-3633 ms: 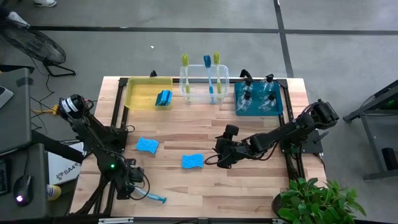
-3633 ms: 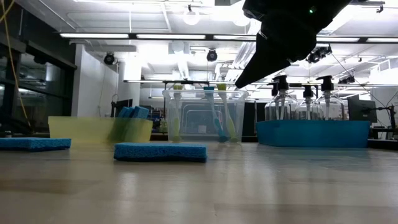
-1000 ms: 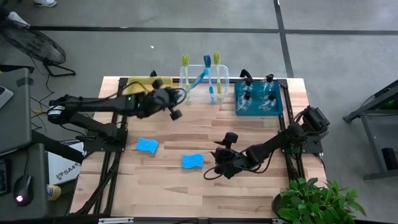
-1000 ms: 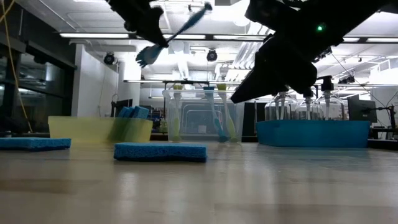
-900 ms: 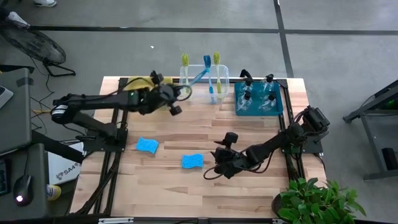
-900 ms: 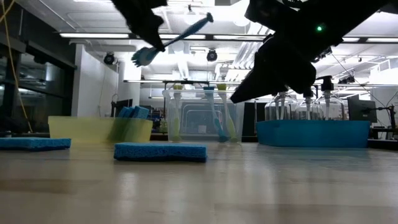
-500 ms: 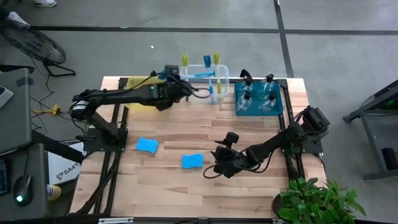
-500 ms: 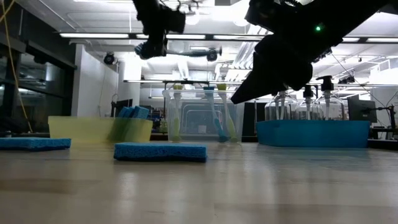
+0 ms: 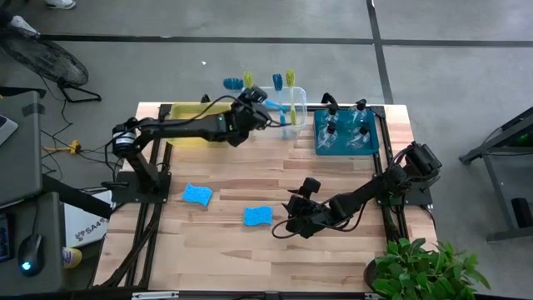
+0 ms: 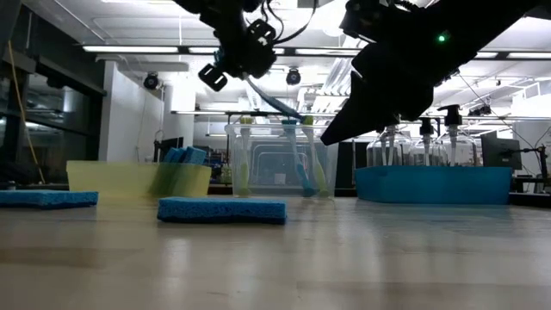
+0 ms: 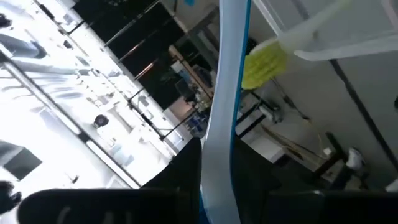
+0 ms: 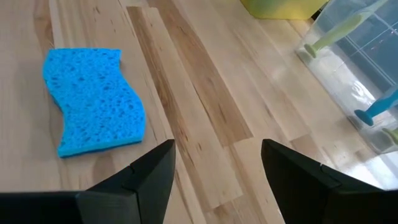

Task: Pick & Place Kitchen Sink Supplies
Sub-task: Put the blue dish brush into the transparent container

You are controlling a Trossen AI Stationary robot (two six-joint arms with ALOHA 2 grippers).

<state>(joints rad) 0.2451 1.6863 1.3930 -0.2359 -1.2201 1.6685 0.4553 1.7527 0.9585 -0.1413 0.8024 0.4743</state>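
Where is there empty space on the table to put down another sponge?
Bare wood runs along the near edge of the table, in front of the two loose sponges. There is also room between the right gripper and the teal bin. The back edge is crowded: yellow bin, clear bin and the left gripper holding a blue brush.

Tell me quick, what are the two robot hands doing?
Left gripper: shut on the blue brush, up by the clear bin.
Right gripper: open, empty, near a sponge.
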